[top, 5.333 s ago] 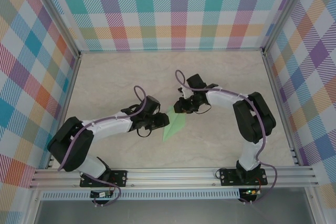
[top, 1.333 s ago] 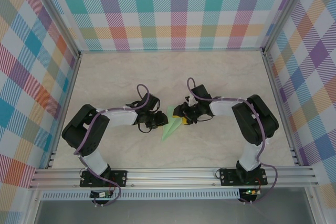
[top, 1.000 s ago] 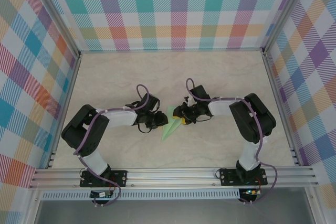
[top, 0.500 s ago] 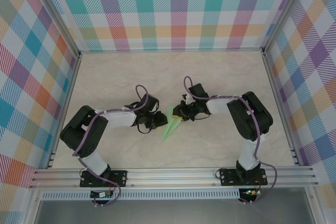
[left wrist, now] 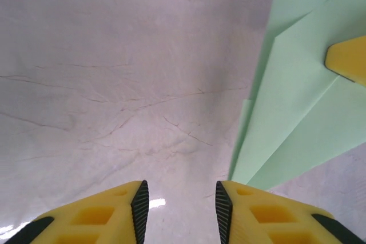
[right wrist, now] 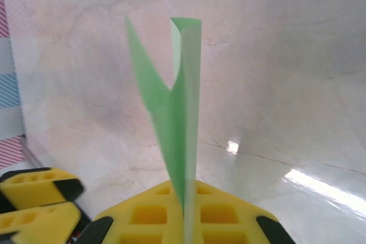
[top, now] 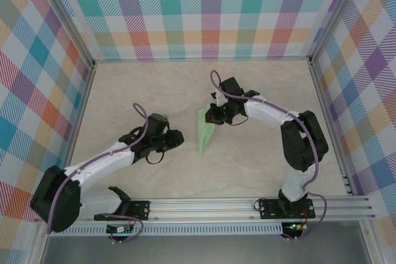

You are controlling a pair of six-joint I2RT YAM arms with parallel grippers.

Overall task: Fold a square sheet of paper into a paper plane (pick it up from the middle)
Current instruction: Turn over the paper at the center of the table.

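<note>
The paper plane (top: 206,133) was near the middle of the desk (top: 124,91). It was light green, thin and pointy. Its wide end was at the right fingers (top: 212,115), and its sharp tip pointed toward the near edge of the desk.

The right fingers were pressed together on the paper plane and pinched it. The right wrist camera showed the green paper (right wrist: 183,118) caught between the two yellow fingers (right wrist: 186,210). The paper stood up on its thin edge and stuck straight out in front of them. I could not tell if the tip touched the desk.

The left fingers (top: 175,138) were just beside the paper plane, on its left side, and did not touch it. They were spread apart with a gap between them, and nothing was in the gap. Past them, the left wrist camera showed the green wings (left wrist: 297,101) lying off to the right.

Bright checked walls (top: 210,17) stood around the desk.
</note>
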